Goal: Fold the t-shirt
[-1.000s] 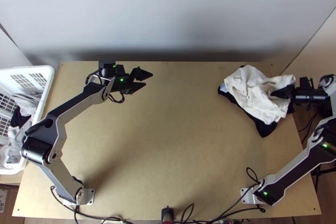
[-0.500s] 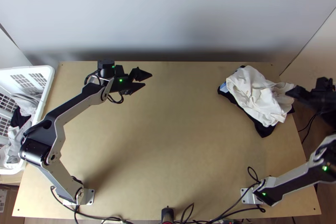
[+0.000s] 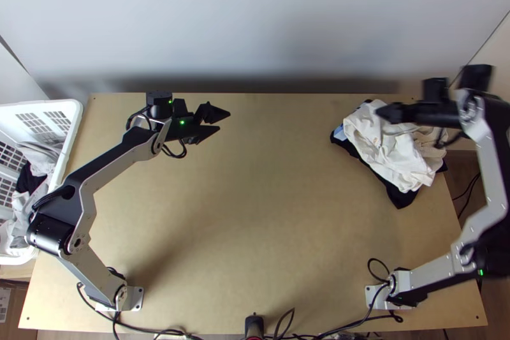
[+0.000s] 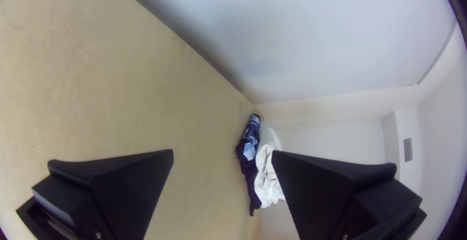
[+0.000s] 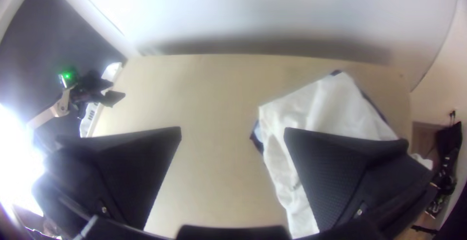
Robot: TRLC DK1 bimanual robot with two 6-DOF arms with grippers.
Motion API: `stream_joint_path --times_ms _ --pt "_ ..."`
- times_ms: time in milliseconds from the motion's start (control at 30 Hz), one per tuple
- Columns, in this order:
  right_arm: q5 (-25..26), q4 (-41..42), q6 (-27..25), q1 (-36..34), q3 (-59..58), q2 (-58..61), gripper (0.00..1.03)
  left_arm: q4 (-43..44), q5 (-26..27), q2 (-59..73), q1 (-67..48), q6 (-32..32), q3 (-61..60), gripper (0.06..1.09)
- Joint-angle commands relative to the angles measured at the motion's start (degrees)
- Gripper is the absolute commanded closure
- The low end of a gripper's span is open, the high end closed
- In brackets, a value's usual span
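Likely set aside for folding room, white garment [image 3: 386, 158] bunched on dark cloth [image 3: 401, 197] near table [image 3: 274, 212] edge; right gripper [image 5: 232, 129] above; left gripper [image 3: 224, 120] well off; both jaws apart

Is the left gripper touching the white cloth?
Apart. The top view shows a wide stretch of bare table between the left gripper and the white cloth.

top view looks steeply down from high; lower, left wrist view faces right, right wrist's faces far; all share the surface [image 3: 268, 225]'s far-right corner.
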Motion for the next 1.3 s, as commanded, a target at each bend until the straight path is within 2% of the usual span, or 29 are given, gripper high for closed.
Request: stream_joint_path --times_ms 0,67,100,233,333,500,600,700,767,833,900,1000,1067,1167,1267 --pt "-4.82 -2.1 7.4 3.47 2.95 10.51 0.05 -0.09 -0.02 -1.36 1.18 0.31 -1.11 0.1" --pt "-4.82 -6.23 10.12 -0.04 2.69 13.5 0.05 -0.09 -0.02 -1.89 1.79 0.48 -1.64 0.1" --pt "-4.82 -9.21 9.86 -1.98 2.25 14.29 0.05 -0.09 -0.02 -2.06 2.06 0.48 -1.9 0.1" --pt "-0.95 -11.32 9.51 -7.6 -3.03 11.13 0.05 0.09 -0.02 -2.06 3.29 0.92 -2.34 0.1" --pt "5.37 -15.28 7.4 -11.91 -4.87 8.84 0.07 0.35 -0.02 -1.8 3.46 1.27 -2.26 0.1" --pt "20.4 -19.15 6.43 -17.36 -7.16 3.04 0.1 0.7 -0.02 -1.45 3.2 1.18 -1.73 0.1" --pt "24.97 -21.08 5.37 -19.47 -9.18 0.14 0.1 0.7 -0.02 -1.27 2.94 1.18 -1.64 0.1" --pt "24.62 -21.7 2.3 -19.73 -9.53 -2.41 0.1 0.7 -0.02 -1.19 2.58 1.01 -1.64 0.1" --pt "20.58 -21.34 0.19 -19.2 -7.95 -3.99 0.1 0.79 -0.02 -1.19 2.15 1.01 -1.64 0.1" --pt "19.44 -20.11 -0.25 -18.33 -4.52 -5.31 0.1 0.79 -0.02 -1.19 1.88 0.92 -1.64 0.1" --pt "19.26 -16.6 -0.69 -17.18 -1.0 -6.8 0.1 0.79 -0.02 -1.36 1.88 1.01 -1.55 0.1" --pt "19.26 -7.02 -1.74 -14.11 1.02 -8.04 0.1 0.7 -0.02 -1.45 1.97 0.92 -1.64 0.1" --pt "19.0 -1.66 -2.1 -11.21 0.93 -6.37 0.1 0.7 -0.02 -1.63 1.97 0.92 -1.73 0.1" --pt "15.57 0.8 -2.8 -8.83 1.81 -0.21 0.1 0.7 -0.11 -1.89 1.88 0.83 -1.64 0.1" --pt "13.02 3.53 -5.79 -7.78 2.6 7.08 0.09 0.61 -0.28 -2.59 2.15 0.57 -1.82 0.1"
